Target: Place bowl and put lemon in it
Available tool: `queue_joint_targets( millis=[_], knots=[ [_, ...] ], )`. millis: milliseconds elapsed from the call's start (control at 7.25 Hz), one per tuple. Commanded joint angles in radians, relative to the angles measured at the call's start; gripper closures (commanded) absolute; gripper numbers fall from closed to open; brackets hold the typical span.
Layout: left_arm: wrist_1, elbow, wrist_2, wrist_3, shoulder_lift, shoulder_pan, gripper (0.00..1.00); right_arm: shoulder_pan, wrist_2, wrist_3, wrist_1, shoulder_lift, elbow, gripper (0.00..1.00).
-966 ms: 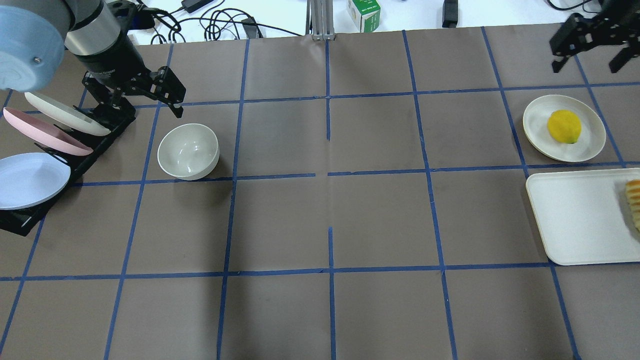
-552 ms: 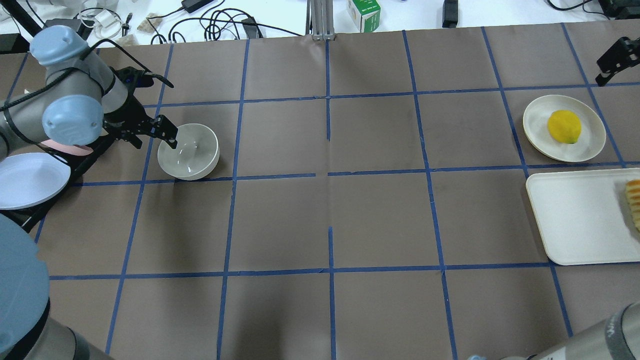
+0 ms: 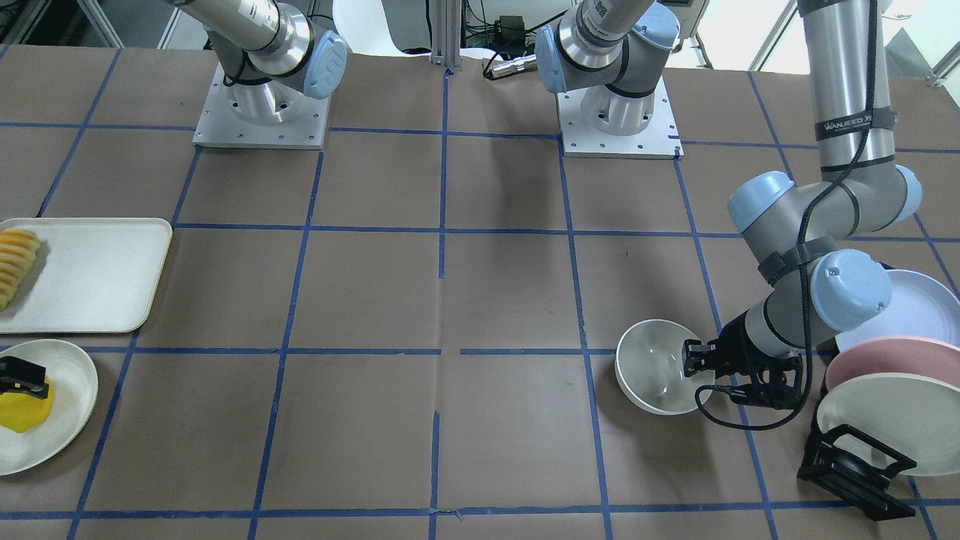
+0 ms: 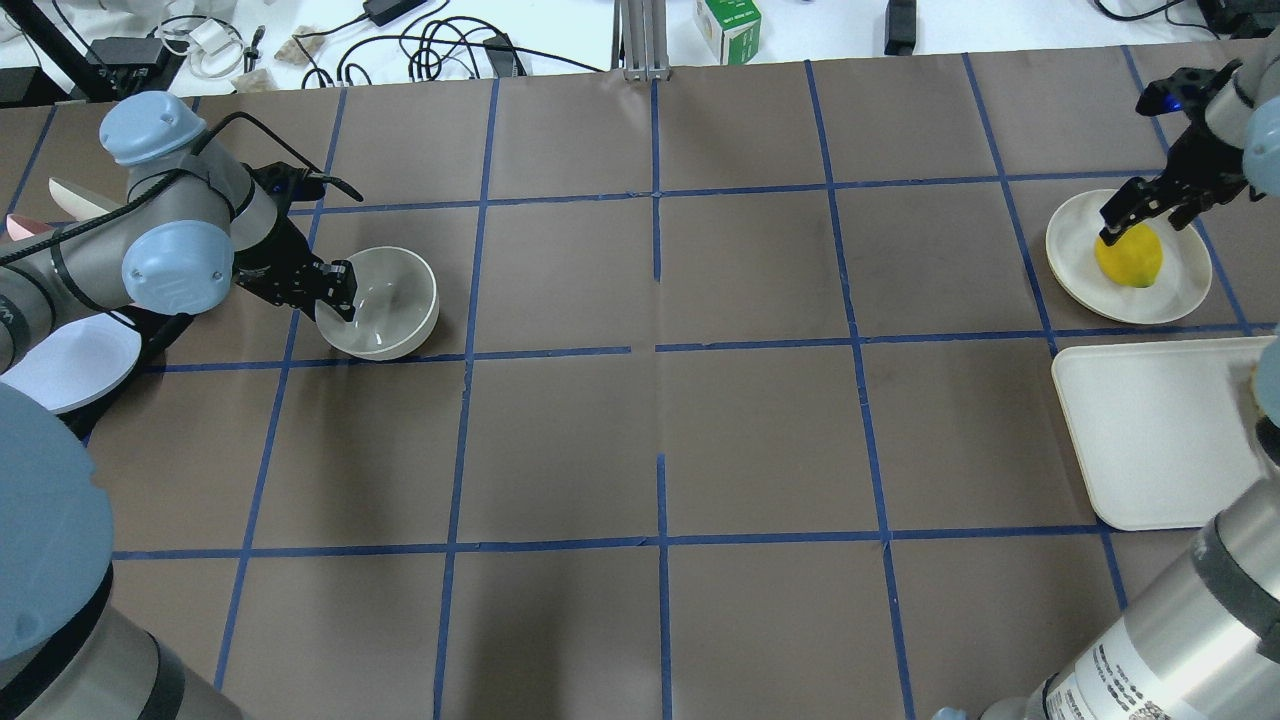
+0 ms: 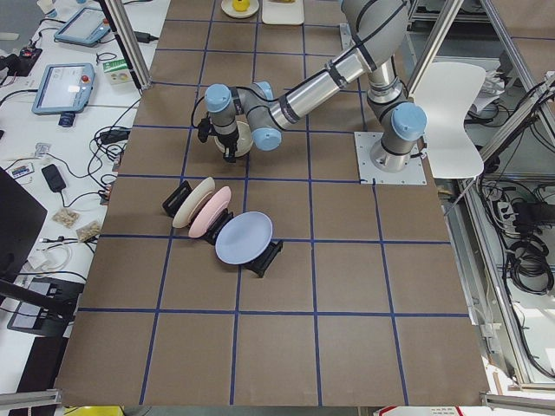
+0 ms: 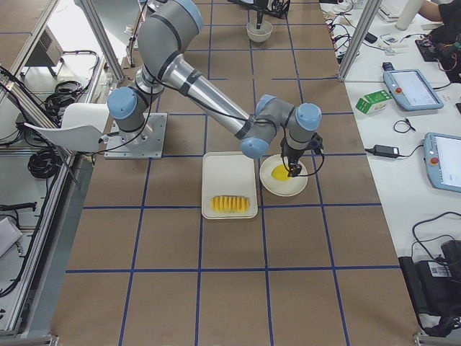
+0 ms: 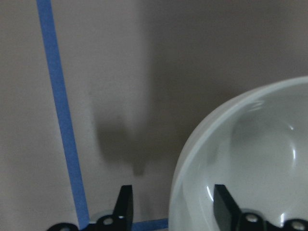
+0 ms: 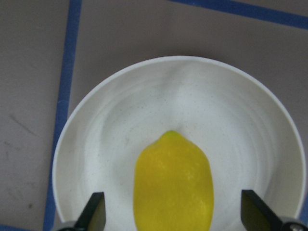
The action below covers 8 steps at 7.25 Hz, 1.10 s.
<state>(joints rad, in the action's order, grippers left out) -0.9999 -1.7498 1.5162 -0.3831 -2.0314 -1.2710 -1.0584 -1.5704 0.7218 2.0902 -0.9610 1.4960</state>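
The off-white bowl (image 4: 385, 305) stands upright on the table at the left. My left gripper (image 4: 340, 292) is open and straddles its left rim, one finger inside and one outside, as the left wrist view (image 7: 173, 207) shows with the bowl (image 7: 250, 159). The yellow lemon (image 4: 1135, 258) lies on a cream plate (image 4: 1070, 262) at the right. My right gripper (image 4: 1145, 222) is open, low over the lemon. In the right wrist view (image 8: 173, 214) the lemon (image 8: 173, 187) sits between the two fingers.
A black rack with pastel plates (image 4: 70, 355) stands just left of the bowl, under my left arm. A white tray (image 4: 1150, 430) with sliced ridged food (image 3: 16, 259) lies in front of the lemon's plate. Cables and a green carton (image 4: 727, 28) lie beyond the back edge.
My left gripper has dropped and moved onto the bowl's left rim. My right gripper has come in from the back right and down over the lemon. Bowl and lemon have not moved.
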Motion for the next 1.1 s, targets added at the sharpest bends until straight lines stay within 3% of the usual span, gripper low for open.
queue_joint_targets(
  millis=[0,138,276,414,552,966],
  knots=[
    [-0.005,0.0,0.001,0.004,0.0,-0.001,1.0,0.0,0.0,0.007,0.065,0.028,0.046,0.11],
    [-0.015,0.004,-0.001,0.021,0.016,-0.001,1.0,0.0,0.001,0.007,0.063,0.025,0.041,0.43],
    [-0.049,0.01,-0.005,0.074,0.048,-0.025,1.0,0.0,-0.003,0.008,0.063,0.024,0.041,0.65],
    [-0.077,0.018,-0.054,0.119,0.08,-0.065,1.0,0.0,-0.007,0.008,0.051,0.012,0.033,0.74],
    [-0.077,0.016,-0.085,0.226,0.097,-0.155,1.0,0.0,-0.008,0.008,0.038,-0.033,0.035,0.75],
    [-0.031,0.001,-0.088,0.636,0.068,-0.455,1.0,-0.053,0.018,-0.014,-0.187,-0.256,0.004,0.74]
  ],
)
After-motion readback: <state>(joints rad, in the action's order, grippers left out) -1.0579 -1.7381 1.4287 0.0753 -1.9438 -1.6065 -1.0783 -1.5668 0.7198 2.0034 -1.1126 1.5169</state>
